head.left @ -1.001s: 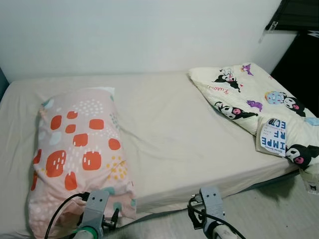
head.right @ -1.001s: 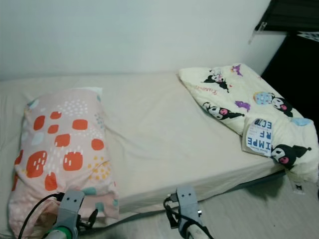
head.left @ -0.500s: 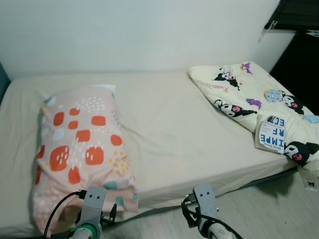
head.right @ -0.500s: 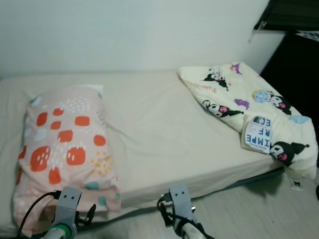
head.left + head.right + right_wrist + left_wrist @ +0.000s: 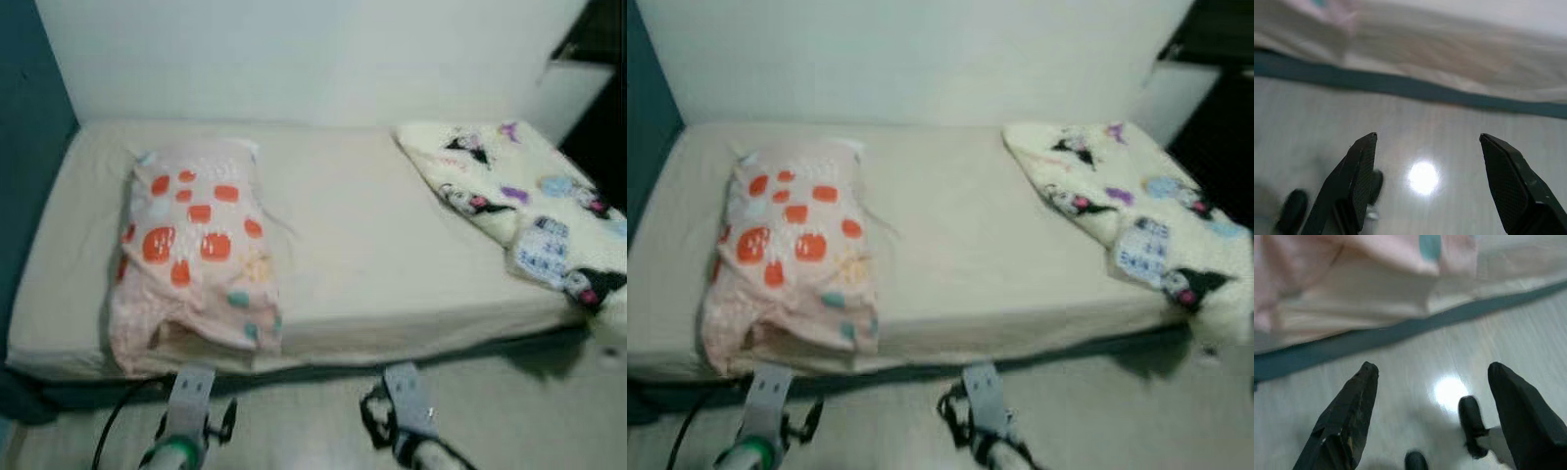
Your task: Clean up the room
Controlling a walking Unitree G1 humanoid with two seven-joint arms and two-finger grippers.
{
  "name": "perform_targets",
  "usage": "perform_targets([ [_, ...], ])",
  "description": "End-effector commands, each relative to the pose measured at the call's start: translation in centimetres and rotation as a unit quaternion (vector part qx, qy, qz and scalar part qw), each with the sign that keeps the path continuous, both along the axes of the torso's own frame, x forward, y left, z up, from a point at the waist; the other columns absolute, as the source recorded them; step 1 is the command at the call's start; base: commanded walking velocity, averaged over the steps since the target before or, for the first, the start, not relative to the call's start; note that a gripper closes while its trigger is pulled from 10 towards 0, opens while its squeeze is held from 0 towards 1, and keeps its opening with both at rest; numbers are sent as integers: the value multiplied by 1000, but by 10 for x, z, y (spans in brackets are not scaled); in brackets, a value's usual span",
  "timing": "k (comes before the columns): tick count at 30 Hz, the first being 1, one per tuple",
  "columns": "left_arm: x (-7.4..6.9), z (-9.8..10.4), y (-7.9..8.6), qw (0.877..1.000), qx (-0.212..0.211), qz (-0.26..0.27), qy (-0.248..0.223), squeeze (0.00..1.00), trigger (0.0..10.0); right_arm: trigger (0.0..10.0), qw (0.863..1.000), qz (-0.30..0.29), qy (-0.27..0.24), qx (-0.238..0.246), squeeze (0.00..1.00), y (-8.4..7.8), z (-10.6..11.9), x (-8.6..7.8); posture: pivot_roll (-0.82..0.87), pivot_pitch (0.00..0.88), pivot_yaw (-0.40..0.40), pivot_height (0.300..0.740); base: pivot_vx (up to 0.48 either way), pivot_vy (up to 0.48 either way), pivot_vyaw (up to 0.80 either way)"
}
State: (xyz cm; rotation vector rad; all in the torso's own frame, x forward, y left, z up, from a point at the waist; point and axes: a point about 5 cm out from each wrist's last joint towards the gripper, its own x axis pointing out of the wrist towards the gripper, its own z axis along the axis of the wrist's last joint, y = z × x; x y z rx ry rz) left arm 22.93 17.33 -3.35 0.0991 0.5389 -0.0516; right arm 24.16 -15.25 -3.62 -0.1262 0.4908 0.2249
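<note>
A low bed [image 5: 353,235] against a white wall, seen through motion blur.

A pink pillow [image 5: 196,245] with orange patches lies on its left half; a cream cartoon-print blanket [image 5: 529,215] hangs off the right end, cut by the frame. The left gripper [image 5: 1432,418] and right gripper [image 5: 1425,178] hang empty over the pale floor [image 5: 1449,142], fingers apart.

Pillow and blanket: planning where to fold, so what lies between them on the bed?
Only bare sheet between pillow and blanket, in both eye views.
</note>
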Motion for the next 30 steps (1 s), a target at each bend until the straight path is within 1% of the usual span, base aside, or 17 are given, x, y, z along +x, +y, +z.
perform_targets([
  [1, -4, -5, 0, 1000, -5, 7, 10, 0, 10000, 10000, 1000, -2, 5, -3, 0, -3, -3, -3, 28, 52, -31, 740, 0, 0, 0],
  [5, -4, -5, 0, 1000, -3, 8, 13, 0, 10000, 10000, 1000, -6, 8, 0, 0, -3, -3, -4, 27, 52, -28, 740, 0, 0, 0],
  [30, -2, -5, 2, 1000, 4, 11, 16, 0, 10000, 10000, 1000, -16, 14, 1, 0, -5, -5, -5, 22, 55, -25, 740, 0, 0, -800],
])
